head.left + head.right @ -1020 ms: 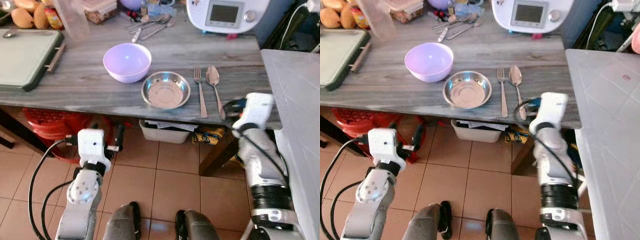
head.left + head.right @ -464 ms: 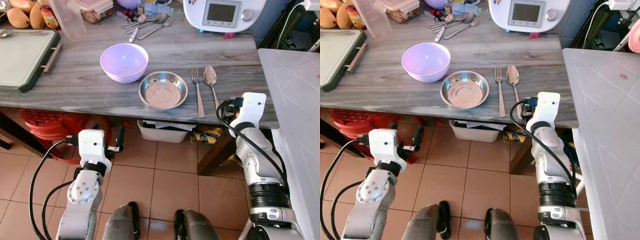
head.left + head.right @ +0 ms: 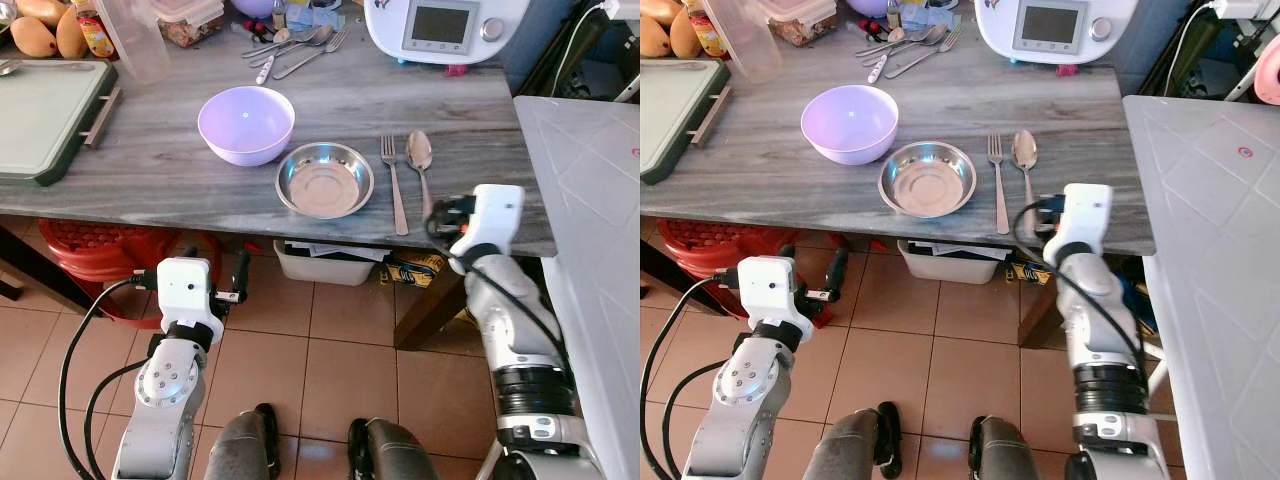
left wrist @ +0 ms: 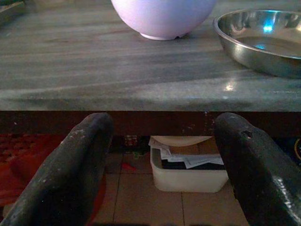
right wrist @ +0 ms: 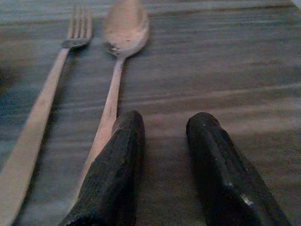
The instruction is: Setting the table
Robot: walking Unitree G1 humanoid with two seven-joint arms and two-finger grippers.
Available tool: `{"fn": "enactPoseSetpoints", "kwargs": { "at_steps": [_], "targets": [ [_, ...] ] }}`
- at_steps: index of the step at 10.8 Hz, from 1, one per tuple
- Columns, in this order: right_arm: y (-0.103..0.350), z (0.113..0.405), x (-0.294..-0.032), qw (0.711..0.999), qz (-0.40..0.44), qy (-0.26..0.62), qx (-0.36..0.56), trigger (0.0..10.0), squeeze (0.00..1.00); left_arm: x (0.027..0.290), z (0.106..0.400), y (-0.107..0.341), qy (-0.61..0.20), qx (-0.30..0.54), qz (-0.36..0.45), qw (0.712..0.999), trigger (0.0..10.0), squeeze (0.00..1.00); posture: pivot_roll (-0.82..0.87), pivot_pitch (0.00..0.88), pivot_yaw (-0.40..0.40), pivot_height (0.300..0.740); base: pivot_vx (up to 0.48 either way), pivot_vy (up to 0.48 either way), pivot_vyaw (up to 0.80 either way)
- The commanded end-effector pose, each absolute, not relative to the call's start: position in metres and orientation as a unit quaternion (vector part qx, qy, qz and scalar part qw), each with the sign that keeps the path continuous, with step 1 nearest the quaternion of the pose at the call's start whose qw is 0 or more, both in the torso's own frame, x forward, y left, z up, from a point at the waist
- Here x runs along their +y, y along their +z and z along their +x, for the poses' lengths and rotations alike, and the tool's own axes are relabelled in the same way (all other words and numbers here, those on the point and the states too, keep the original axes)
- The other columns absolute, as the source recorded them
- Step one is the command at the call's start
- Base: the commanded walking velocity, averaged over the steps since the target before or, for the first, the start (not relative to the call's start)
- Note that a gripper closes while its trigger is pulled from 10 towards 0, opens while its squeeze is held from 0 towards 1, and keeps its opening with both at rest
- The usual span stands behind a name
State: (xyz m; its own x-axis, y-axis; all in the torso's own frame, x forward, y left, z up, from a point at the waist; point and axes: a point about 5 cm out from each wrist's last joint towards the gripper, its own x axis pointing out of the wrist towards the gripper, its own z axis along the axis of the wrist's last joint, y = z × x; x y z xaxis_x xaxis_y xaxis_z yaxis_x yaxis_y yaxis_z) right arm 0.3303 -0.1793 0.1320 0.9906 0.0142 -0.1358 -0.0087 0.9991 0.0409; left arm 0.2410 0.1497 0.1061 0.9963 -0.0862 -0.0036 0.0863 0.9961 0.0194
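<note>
From the head camera I see the grey wood-grain surface (image 3: 150,180) with a place setting along its near edge: a lilac bowl (image 3: 246,123), a steel dish (image 3: 324,180) just beside it toward my right, then a fork (image 3: 394,180) and a spoon (image 3: 421,165) lying side by side, close but apart, handles pointing toward me.

My right gripper (image 5: 160,165) sits low over the surface at the near end of the spoon. In the right wrist view its two fingers (image 5: 115,165) are slightly apart with bare wood between them. One finger lies over the end of the spoon handle; I cannot tell whether it touches the metal or only covers it from this angle.

My left gripper (image 4: 160,165) is about level with the surface, just in front of its near edge, over the tiled floor (image 3: 330,340). Its fingers (image 4: 70,165) are wide apart with nothing between them, and the wrist view looks past them to a white bin (image 4: 188,172) under the surface.

Further back lie a green tray (image 3: 45,110), some loose cutlery (image 3: 295,50) and a white appliance (image 3: 440,25) with a screen.
</note>
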Motion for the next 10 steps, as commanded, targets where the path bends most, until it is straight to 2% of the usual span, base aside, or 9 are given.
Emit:
{"fn": "enactPoseSetpoints", "kwargs": {
  "at_steps": [1,6,10],
  "targets": [
    [0.127,0.330,-0.170,0.996,0.027,0.028,0.081,10.0,0.00,0.152,0.239,0.107,-0.044,0.004,0.014,0.999,10.0,0.00,0.04,0.192,0.004,0.740,0.000,0.000,0.00],
    [0.132,0.328,-0.181,0.997,0.023,0.009,0.068,10.0,0.00,0.151,0.239,0.108,-0.043,0.000,0.013,0.999,10.0,0.00,0.04,0.193,0.001,0.740,0.000,0.000,0.00],
    [0.164,0.312,-0.206,0.997,-0.026,-0.063,-0.039,10.0,0.00,0.155,0.241,0.112,-0.032,-0.010,0.010,0.999,10.0,0.00,0.02,0.182,0.000,0.740,0.000,0.000,0.00]
  ]
}}
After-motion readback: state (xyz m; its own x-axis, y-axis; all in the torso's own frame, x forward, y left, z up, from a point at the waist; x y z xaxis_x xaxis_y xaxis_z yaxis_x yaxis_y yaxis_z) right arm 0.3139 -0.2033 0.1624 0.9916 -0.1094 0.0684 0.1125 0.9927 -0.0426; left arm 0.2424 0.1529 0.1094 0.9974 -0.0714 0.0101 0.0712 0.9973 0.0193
